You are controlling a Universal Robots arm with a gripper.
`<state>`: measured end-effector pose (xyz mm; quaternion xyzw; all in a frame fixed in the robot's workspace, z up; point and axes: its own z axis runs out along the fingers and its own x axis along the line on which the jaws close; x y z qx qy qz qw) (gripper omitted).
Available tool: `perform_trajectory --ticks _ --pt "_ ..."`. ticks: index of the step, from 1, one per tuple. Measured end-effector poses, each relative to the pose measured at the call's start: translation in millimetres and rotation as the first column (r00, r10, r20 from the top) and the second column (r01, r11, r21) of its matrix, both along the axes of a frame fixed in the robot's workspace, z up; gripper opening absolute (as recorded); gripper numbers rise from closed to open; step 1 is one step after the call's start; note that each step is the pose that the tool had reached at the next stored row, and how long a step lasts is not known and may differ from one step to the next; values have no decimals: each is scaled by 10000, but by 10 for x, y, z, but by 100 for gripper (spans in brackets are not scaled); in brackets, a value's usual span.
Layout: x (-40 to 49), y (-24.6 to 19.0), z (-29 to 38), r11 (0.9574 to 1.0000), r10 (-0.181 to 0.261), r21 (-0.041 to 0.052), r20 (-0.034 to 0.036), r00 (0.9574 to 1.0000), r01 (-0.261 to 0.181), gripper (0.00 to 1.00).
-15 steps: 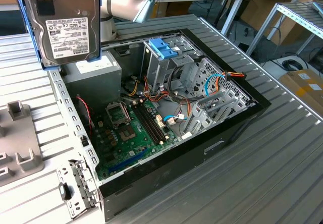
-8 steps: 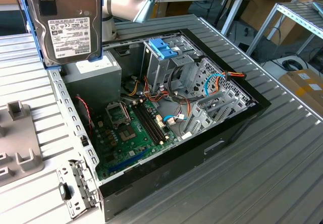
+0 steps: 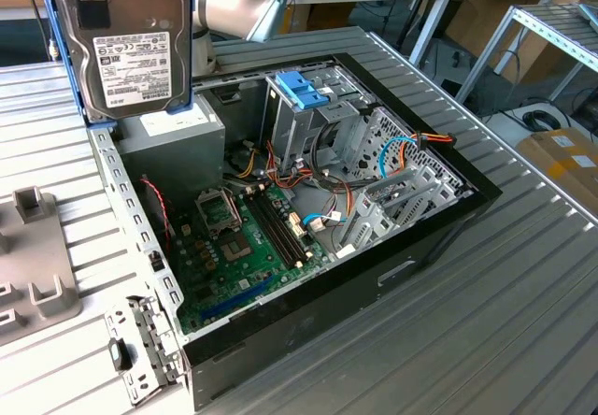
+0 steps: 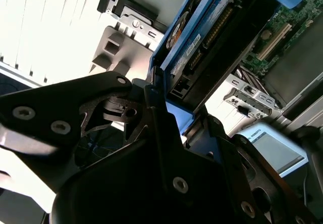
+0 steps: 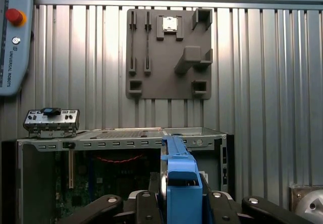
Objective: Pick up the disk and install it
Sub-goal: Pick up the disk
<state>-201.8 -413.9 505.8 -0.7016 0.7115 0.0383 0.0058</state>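
I see an open black metal computer case (image 3: pixel 374 282) lying on the ribbed grey metal table (image 3: pixel 505 340), its green motherboard (image 3: pixel 238 247) exposed. Inside stands an upright metal drive cage (image 3: pixel 285 135) topped by a blue plastic handle (image 3: pixel 301 90). A grey slotted fixture plate (image 5: pixel 169 57) lies near the case.

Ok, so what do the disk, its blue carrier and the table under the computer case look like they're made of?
The disk: grey metal body with a dull, slightly shiny finish, and a white label that looks like paper. The carrier: light-blue plastic by the look, smooth and moulded, slightly glossy. The table: ribbed sheet metal, possibly aluminium or steel, matte silver with soft reflections along the ribs.
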Motion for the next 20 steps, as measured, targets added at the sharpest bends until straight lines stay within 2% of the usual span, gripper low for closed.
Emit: perform_trajectory --ticks 5,13,15,20 --pt "26 -8 -1 10000 0 0 0 10000 0 37" --pt "31 -106 -2 10000 0 1 0 10000 0 37" --pt "31 -142 -1 10000 0 0 -1 10000 0 37" --pt "31 -191 -2 10000 -1 1 0 10000 1 37"
